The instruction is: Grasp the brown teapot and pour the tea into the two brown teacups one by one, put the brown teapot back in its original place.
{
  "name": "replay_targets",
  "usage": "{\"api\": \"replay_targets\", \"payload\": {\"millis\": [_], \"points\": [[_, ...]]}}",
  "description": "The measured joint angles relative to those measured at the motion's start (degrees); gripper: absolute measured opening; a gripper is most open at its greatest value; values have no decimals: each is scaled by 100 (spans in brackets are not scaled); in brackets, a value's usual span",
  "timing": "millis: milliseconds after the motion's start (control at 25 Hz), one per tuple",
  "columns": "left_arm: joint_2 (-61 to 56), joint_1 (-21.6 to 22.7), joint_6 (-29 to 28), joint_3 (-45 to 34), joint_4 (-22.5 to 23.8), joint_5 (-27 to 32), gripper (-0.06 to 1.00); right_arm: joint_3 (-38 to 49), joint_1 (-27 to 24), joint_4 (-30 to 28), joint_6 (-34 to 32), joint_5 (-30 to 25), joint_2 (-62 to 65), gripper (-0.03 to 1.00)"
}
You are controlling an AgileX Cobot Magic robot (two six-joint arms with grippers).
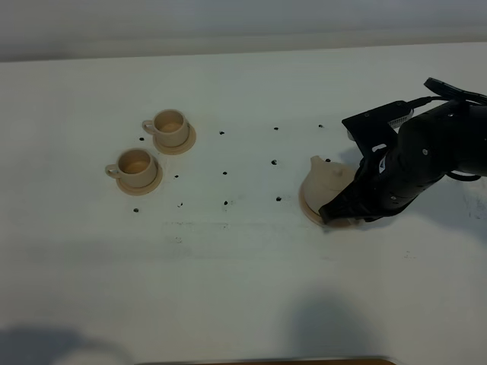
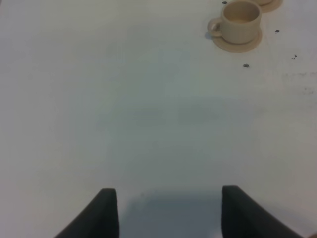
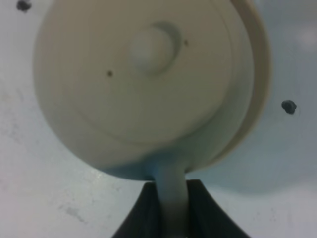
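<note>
Right hand [image 3: 172, 206] clamped on the brown teapot [image 3: 138, 84] by its handle.
Teapot sits on its coaster [image 3: 261, 64]; left hand [image 2: 168, 210], fingers apart, hangs above the table [image 2: 124, 114].

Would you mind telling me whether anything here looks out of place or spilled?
Small dark specks dot the table in rough rows between the teacups and the teapot; they look more like marks than a spill. Nothing else stands out.

table [image 1: 243, 289]: white, matte | black dots [image 1: 225, 172]: small, scattered mid-table | scuff marks [image 1: 176, 225]: faint
</note>
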State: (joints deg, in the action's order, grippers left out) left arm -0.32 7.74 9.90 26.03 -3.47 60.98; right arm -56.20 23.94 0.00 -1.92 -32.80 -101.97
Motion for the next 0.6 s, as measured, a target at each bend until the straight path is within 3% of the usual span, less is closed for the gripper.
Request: {"api": "replay_targets", "payload": {"millis": [600], "points": [[0,0,0,0,0,-5,53,0,0,-149,16,-109,420,8]]}}
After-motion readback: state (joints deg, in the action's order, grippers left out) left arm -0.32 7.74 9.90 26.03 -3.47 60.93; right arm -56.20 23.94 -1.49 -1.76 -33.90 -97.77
